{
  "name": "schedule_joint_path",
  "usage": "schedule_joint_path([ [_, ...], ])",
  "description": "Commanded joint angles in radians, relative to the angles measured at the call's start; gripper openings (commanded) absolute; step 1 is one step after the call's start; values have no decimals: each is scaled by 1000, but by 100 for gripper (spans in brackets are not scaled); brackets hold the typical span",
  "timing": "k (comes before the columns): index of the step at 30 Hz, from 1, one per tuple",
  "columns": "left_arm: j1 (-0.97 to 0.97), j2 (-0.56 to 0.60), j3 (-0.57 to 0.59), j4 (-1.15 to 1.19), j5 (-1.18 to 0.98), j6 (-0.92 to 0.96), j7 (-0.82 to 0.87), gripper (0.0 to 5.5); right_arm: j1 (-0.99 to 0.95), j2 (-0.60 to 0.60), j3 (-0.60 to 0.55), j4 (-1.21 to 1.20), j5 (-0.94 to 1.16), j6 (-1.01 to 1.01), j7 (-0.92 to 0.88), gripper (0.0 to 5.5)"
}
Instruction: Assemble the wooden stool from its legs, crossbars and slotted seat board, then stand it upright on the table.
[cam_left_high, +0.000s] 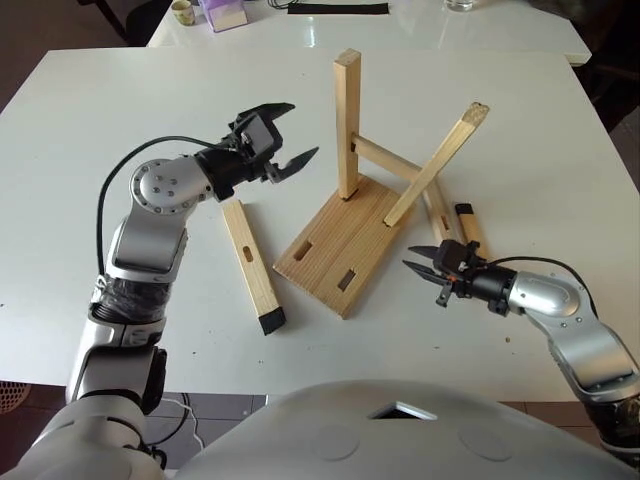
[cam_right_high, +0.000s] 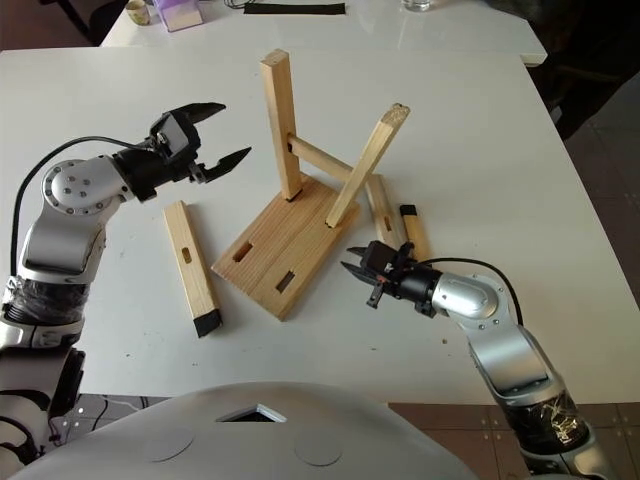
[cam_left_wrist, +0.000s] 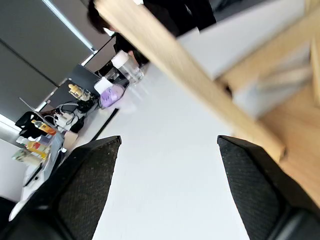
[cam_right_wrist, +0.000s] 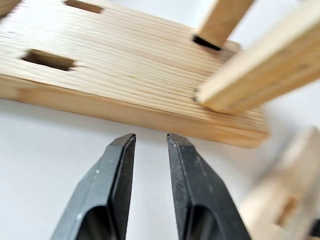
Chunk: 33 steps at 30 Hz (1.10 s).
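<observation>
White table (cam_left_high: 520, 150) spreads under both my arms, and a second table (cam_left_high: 480, 30) stands against its far edge. The slotted seat board (cam_left_high: 340, 245) lies flat near the middle, turned at an angle, with two empty slots showing at its near end. One upright leg (cam_left_high: 347, 125) stands in the board's far corner. A leaning leg (cam_left_high: 435, 165) tilts away to the right from the board's right edge, and a crossbar (cam_left_high: 385, 160) joins the two partway up.

To the left of the board, apart from it, a loose leg (cam_left_high: 252, 265) lies flat with its black-capped end toward me. To the right, behind the leaning one, a capped leg (cam_left_high: 470, 232) and a plain stick (cam_left_high: 438, 218) lie side by side on the table.

My left claw (cam_left_high: 302, 128) hovers above the table just left of the upright leg, fingers (cam_left_wrist: 90, 190) spread wide and holding nothing; from my left wrist that leg crosses close in front of them. My right claw (cam_left_high: 418, 262) sits low by the board's right near edge, close to the capped leg. Its fingers (cam_right_wrist: 112, 190) are only a narrow gap apart — empty, pointing at the board's side without touching it.

On the far table stand a small cup (cam_left_high: 182, 12) and a purple box (cam_left_high: 222, 12).
</observation>
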<state>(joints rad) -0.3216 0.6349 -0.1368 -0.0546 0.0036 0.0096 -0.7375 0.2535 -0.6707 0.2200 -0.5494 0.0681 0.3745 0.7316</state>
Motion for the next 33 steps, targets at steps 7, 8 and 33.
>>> schedule_joint_path([
  [7,70,56,-190,273,281,-445,27,358,-54,72,59,104,-76,23,-96,115],
  [8,78,53,-199,269,274,-454,14,358,-67,76,67,122,-85,25,-100,115],
  [33,284,110,-137,-29,93,-262,-143,358,-112,60,83,138,-107,34,-60,115],
])
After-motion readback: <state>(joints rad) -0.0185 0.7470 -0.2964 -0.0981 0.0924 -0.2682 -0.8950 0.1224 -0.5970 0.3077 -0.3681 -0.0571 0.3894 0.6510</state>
